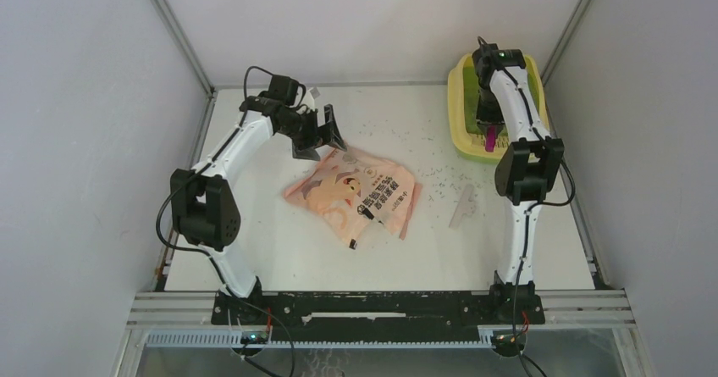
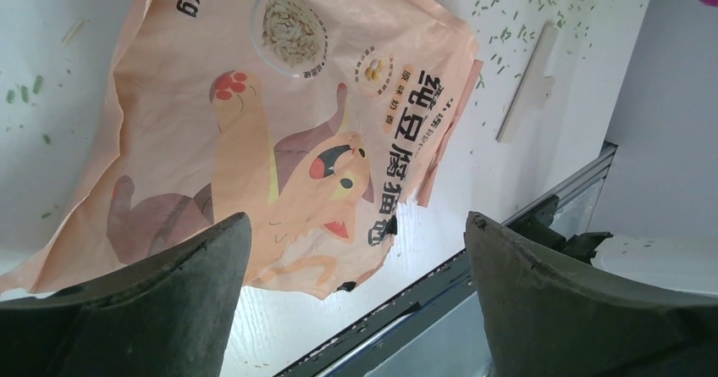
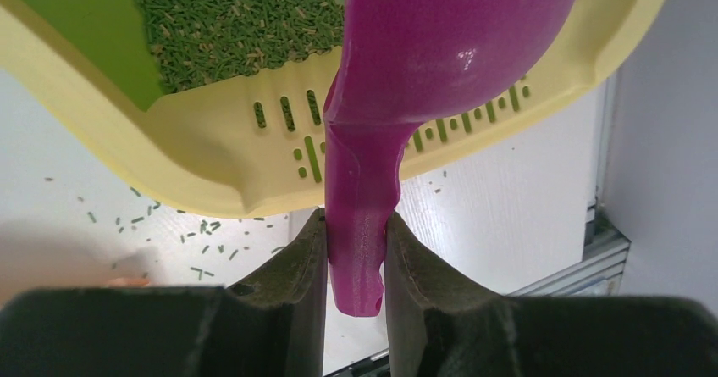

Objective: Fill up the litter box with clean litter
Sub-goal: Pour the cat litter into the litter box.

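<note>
Right wrist view: right gripper (image 3: 356, 233) clamps the magenta plastic scoop (image 3: 449, 38) over the rectangular yellow-rimmed green plastic litter box (image 3: 212, 165) at the far-right corner, green litter granules (image 3: 229, 13) already in its basin; left gripper (image 2: 356, 224) gapes wide above the slack peach-pink printed bag (image 2: 254, 123), so filling looks near complete.

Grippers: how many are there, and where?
2. The left gripper is open by the peach-pink bag; the right gripper is shut on the magenta scoop at the litter box.

peach-pink bag (image 1: 356, 192), magenta scoop (image 3: 449, 38), white strip (image 1: 463, 206)
</note>
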Robot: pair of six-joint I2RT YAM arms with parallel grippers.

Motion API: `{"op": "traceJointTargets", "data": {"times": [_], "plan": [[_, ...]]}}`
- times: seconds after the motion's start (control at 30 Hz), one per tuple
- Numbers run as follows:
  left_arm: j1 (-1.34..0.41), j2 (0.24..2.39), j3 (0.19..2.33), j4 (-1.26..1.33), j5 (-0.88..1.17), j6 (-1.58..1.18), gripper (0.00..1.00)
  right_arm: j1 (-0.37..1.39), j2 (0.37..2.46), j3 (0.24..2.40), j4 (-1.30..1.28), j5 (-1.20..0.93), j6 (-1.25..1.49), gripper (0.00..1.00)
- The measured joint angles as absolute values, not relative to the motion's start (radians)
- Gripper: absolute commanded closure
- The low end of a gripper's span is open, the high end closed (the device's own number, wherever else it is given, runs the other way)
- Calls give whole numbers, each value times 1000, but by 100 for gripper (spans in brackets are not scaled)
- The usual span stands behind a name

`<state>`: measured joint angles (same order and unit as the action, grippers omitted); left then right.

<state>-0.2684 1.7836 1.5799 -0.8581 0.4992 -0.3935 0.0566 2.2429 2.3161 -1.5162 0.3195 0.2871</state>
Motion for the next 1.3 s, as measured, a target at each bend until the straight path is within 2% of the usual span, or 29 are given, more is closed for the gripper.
{"op": "traceJointTargets", "data": {"times": [0.53,0.9,1.13,1.3], "plan": [[-268,1784,1580,-861,490,-403,0,84,2274,2312,-1521,417,259,100],[-268,1784,1580,-853,491,-419,0,156,2281,2193,-1477,616,259,100],[-268,1784,1580,-854,491,-418,0,149,2257,2144,-1448,584,249,100],[-268,1784,1580,-847,495,-419,0,102,2139,2075,-1376,453,243,100]]}}
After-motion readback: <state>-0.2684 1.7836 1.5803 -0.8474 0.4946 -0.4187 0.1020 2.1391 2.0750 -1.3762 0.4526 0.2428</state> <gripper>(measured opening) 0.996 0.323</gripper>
